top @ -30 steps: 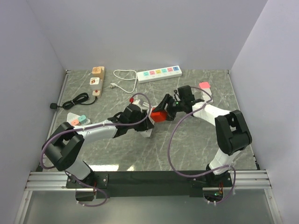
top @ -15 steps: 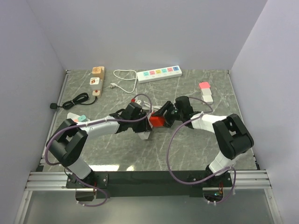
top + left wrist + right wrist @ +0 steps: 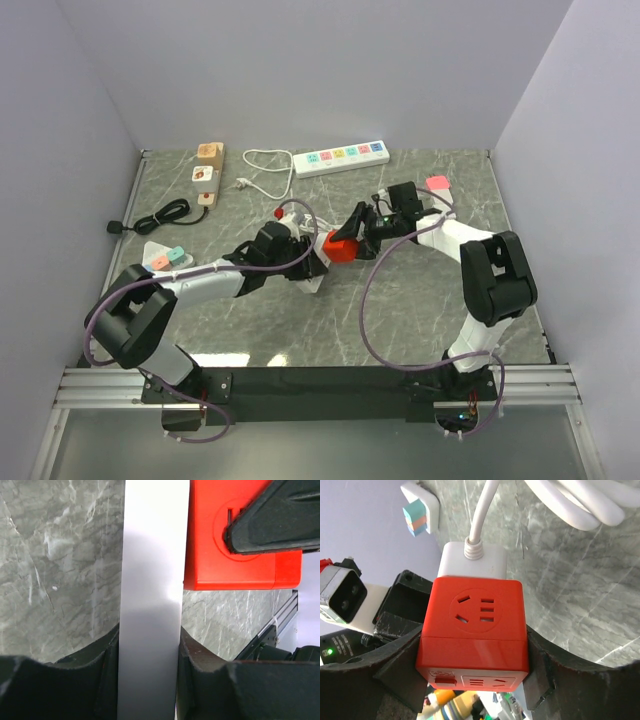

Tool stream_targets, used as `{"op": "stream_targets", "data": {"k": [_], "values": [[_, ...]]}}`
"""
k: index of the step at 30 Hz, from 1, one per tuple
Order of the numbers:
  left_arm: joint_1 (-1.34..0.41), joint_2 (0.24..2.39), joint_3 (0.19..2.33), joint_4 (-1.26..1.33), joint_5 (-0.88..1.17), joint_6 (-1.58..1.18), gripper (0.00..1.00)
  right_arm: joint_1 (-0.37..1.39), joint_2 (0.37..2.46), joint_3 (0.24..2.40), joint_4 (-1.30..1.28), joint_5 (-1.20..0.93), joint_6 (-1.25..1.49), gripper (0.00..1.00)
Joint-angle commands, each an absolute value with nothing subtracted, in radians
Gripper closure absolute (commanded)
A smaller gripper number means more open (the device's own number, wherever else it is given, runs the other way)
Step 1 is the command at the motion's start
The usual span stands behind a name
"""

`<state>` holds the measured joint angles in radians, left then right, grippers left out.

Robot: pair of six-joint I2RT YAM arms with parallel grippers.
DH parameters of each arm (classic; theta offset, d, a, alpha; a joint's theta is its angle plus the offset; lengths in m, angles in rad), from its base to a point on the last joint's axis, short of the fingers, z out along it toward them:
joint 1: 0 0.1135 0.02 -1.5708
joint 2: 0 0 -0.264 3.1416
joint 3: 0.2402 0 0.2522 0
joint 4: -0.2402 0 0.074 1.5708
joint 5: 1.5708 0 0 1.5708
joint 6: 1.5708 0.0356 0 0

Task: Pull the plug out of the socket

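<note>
The small black plug [image 3: 115, 228] lies on the table at the far left at the end of its thin black cord [image 3: 165, 213], far from both grippers and in no socket. My right gripper [image 3: 352, 236] is shut on a red cube socket [image 3: 338, 246], held above mid-table; the cube fills the middle of the right wrist view [image 3: 472, 630]. A white block [image 3: 472, 560] with a white cord sits against the cube's far face. My left gripper [image 3: 308, 262] is shut on a white block [image 3: 150, 605] that touches the red cube [image 3: 225, 555].
A long white power strip [image 3: 341, 158] with coloured outlets and its coiled white cord [image 3: 262, 170] lie at the back. A wooden strip [image 3: 207, 172] is at the back left. Small adapters sit at the right [image 3: 440, 188] and left [image 3: 167, 256].
The right gripper with the red cube has moved back up and to the right from half a second ago. The left wrist has shifted slightly left. Both grips hold.
</note>
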<state>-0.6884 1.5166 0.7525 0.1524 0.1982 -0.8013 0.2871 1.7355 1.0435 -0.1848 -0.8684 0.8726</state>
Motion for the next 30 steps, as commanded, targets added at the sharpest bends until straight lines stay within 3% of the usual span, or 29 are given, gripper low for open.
{"op": "stream_targets", "data": {"k": [1, 8, 12, 16, 23, 30], "values": [[-0.584, 1.483, 0.696, 0.035, 0.066, -0.838, 1.00, 0.184, 1.718, 1.066, -0.203, -0.934, 0.774, 1.00], [-0.583, 1.548, 0.847, 0.014, 0.095, -0.845, 1.00, 0.406, 1.612, 0.882, 0.087, -0.680, 1.066, 1.00], [-0.583, 1.591, 0.951, -0.026, 0.091, -0.819, 1.00, 0.497, 1.649, 0.885, 0.138, -0.699, 1.128, 1.00], [-0.562, 1.580, 0.925, -0.038, 0.083, -0.790, 1.00, 0.422, 1.626, 0.943, -0.039, -0.738, 1.011, 1.00], [-0.502, 1.503, 0.715, 0.021, 0.100, -0.779, 1.00, 0.132, 1.689, 1.214, -0.466, -0.876, 0.671, 1.00], [-0.494, 1.497, 0.681, 0.046, 0.112, -0.796, 1.00, 0.188, 1.674, 1.139, -0.341, -0.858, 0.788, 1.00]]}}
